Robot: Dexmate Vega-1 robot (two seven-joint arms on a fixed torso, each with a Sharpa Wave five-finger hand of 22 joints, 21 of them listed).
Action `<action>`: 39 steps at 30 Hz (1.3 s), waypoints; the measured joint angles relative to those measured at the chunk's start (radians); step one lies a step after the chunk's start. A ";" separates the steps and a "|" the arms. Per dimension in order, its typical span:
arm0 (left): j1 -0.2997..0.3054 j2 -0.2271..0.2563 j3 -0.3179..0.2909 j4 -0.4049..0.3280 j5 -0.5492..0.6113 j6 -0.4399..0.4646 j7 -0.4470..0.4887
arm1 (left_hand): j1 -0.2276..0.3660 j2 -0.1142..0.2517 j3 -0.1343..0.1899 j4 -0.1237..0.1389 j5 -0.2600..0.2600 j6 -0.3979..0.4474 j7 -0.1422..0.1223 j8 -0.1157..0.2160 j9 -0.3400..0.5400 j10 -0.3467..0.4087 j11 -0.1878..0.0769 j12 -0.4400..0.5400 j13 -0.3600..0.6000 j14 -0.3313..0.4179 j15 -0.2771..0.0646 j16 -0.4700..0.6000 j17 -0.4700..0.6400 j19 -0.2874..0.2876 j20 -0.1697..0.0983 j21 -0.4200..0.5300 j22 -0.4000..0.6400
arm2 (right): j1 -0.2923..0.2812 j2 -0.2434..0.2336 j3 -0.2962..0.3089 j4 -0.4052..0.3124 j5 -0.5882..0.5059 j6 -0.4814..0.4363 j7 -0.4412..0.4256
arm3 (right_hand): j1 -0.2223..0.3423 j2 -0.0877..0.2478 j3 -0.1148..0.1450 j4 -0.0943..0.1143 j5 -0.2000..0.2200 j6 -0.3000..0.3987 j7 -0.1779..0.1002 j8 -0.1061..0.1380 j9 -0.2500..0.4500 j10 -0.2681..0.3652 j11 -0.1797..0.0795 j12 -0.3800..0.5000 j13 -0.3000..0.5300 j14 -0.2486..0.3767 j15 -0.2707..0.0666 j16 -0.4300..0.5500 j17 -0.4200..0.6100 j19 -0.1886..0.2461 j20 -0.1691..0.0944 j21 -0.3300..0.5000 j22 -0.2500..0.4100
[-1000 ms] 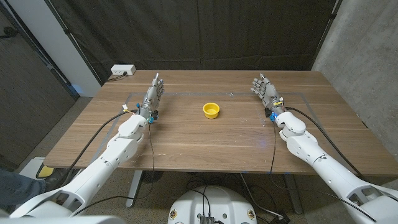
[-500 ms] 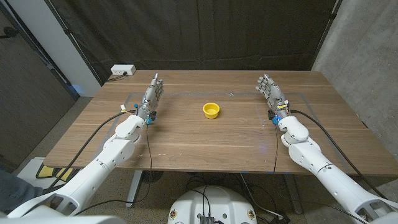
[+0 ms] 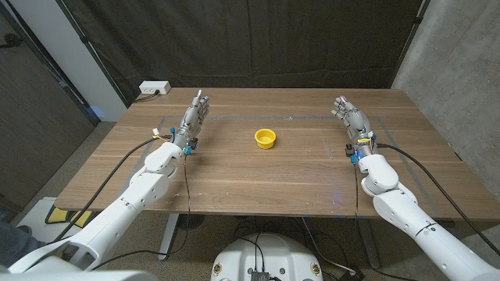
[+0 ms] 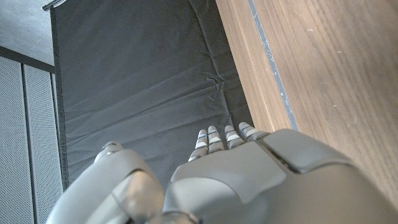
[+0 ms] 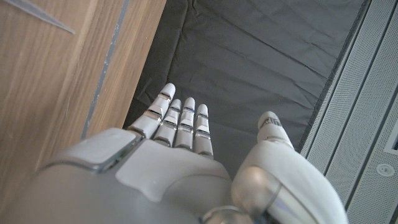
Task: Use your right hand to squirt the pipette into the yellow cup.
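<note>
A small yellow cup [image 3: 266,138] stands near the middle of the wooden table [image 3: 258,176]. My right hand [image 3: 353,121] is far to the cup's right, fingers straight and apart, holding nothing. My left hand [image 3: 192,119] is to the cup's left, fingers also extended and empty. In the right wrist view my right hand [image 5: 186,174] shows its palm with straight fingers [image 5: 184,121] reaching past the table edge toward the dark curtain. My left hand [image 4: 236,180] looks the same in the left wrist view. I see no pipette.
A white power strip [image 3: 154,88] lies at the table's far left corner. A black curtain [image 3: 250,39] hangs behind the table and a concrete wall [image 3: 461,70] stands to the right. Faint tape lines [image 3: 234,119] mark a rectangle on the tabletop.
My right hand and arm have swung outward to the right, away from the cup. The left hand has barely shifted.
</note>
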 measured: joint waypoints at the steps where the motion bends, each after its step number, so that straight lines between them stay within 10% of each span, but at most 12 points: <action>1: 0.000 0.000 0.000 0.000 0.000 -0.001 0.000 | 0.000 0.000 0.000 0.000 0.000 0.000 0.000 0.000 0.000 0.000 0.000 0.000 0.000 0.001 -0.001 0.000 0.000 0.000 0.000 0.000 0.000 | -0.003 -0.001 0.002 -0.003 0.000 0.000 0.000 | 0.000 0.000 0.000 0.000 0.000 0.000 0.000 0.000 0.000 0.000 0.000 0.000 0.000 0.001 0.001 0.000 0.000 0.000 0.000 0.000 0.000; 39: 0.000 -0.010 0.023 -0.035 0.042 -0.002 0.033 | 0.015 0.014 0.000 -0.009 0.000 0.016 0.009 0.000 0.000 0.021 0.014 0.000 0.000 0.017 0.008 0.000 0.000 0.013 0.005 0.000 0.000 | -0.247 -0.067 0.131 -0.234 -0.211 -0.036 -0.190 | 0.041 0.015 -0.008 0.009 0.000 0.076 -0.018 0.007 0.005 0.073 -0.004 0.015 0.000 0.076 -0.013 0.008 0.007 0.061 0.000 -0.006 0.000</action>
